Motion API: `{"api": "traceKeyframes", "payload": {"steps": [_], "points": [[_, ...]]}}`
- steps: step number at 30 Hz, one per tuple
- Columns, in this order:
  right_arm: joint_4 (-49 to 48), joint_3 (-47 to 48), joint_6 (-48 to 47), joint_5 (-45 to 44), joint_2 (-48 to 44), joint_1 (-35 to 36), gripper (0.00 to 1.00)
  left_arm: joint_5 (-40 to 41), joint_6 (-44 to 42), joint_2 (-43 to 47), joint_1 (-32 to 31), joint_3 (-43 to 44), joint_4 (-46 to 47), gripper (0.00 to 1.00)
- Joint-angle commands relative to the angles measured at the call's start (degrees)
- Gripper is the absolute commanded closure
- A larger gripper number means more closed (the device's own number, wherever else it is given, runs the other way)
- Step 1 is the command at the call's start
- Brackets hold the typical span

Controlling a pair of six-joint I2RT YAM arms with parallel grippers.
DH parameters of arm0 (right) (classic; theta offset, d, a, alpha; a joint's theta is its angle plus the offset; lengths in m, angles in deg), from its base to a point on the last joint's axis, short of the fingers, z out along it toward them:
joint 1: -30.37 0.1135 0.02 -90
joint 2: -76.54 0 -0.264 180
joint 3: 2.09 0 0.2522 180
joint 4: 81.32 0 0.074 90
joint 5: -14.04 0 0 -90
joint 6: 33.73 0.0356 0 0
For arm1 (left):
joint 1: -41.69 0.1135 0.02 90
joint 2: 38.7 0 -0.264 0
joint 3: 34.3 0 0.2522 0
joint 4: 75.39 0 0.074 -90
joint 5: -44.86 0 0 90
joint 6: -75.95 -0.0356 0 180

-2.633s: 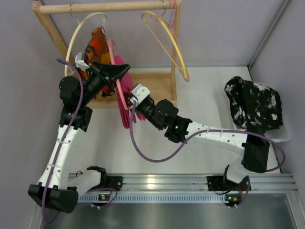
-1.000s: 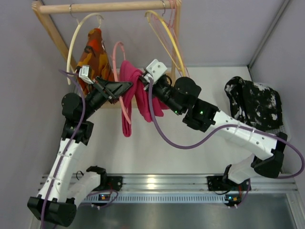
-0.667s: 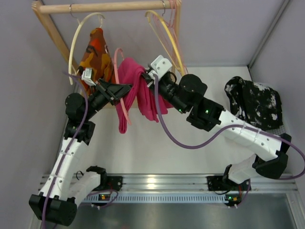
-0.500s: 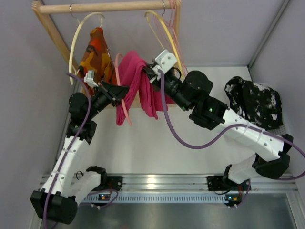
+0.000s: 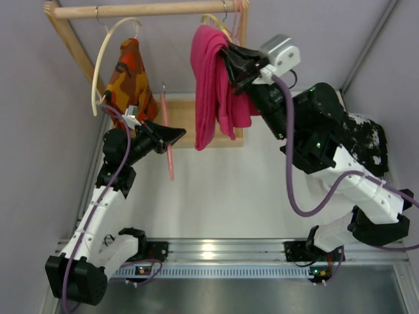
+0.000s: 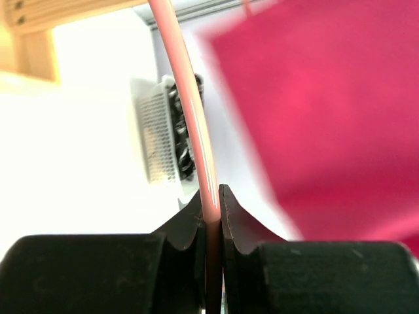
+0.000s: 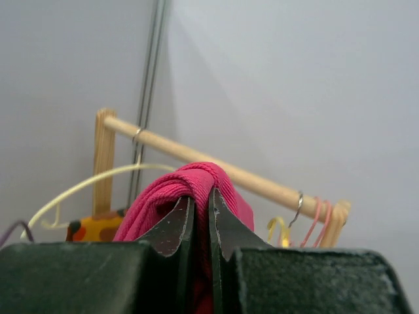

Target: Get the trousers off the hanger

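The magenta-pink trousers (image 5: 213, 85) hang free of the hanger, draped over my raised right gripper (image 5: 229, 57), which is shut on their fold (image 7: 196, 186). The thin salmon-pink hanger (image 5: 166, 131) is off the rail and bare. My left gripper (image 5: 171, 135) is shut on its thin rod (image 6: 196, 131), low and left of the trousers. In the left wrist view the trousers (image 6: 327, 111) are a blurred pink mass to the right of the rod.
A wooden rail (image 5: 144, 9) on a wooden frame carries a cream-white hanger (image 5: 105, 49) with an orange-red patterned garment (image 5: 127, 72), plus yellow and pink hangers (image 5: 226, 19). A white basket (image 5: 386, 183) with black-and-white speckled cloth (image 5: 357, 140) stands at the right.
My right gripper rose up and to the right with the trousers, pulling them fully off the hanger. My left gripper drew the bare hanger down and away from them.
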Motion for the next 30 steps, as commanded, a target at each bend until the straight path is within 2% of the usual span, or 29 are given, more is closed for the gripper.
{"api": "traceKeyframes", "payload": {"steps": [1,5,11,18,21,30], "points": [[-19.1,5.9,-3.3,0.6,-5.0,-0.3,1.00,0.1,-3.0,0.5,0.3,-0.7,-0.7,1.00],[-19.3,6.0,-4.7,-0.3,-5.9,-0.6,1.00,-0.2,-3.7,1.2,0.3,-1.3,-1.1,1.00],[-16.3,5.0,-1.1,-1.4,-9.0,-6.8,1.00,-0.7,-4.5,2.0,0.3,-1.8,-1.0,1.00],[-11.8,-2.7,8.2,-3.8,-18.6,-21.6,1.00,-0.8,-4.6,1.9,0.3,-1.8,-1.0,1.00],[-10.7,-9.6,9.4,-5.1,-24.9,-31.3,1.00,-0.8,-4.6,1.7,0.3,-1.6,-1.0,1.00],[-6.5,-24.7,12.3,-10.2,-39.7,-47.9,1.00,-1.0,-4.5,0.4,0.2,-0.6,-0.9,1.00]]}}
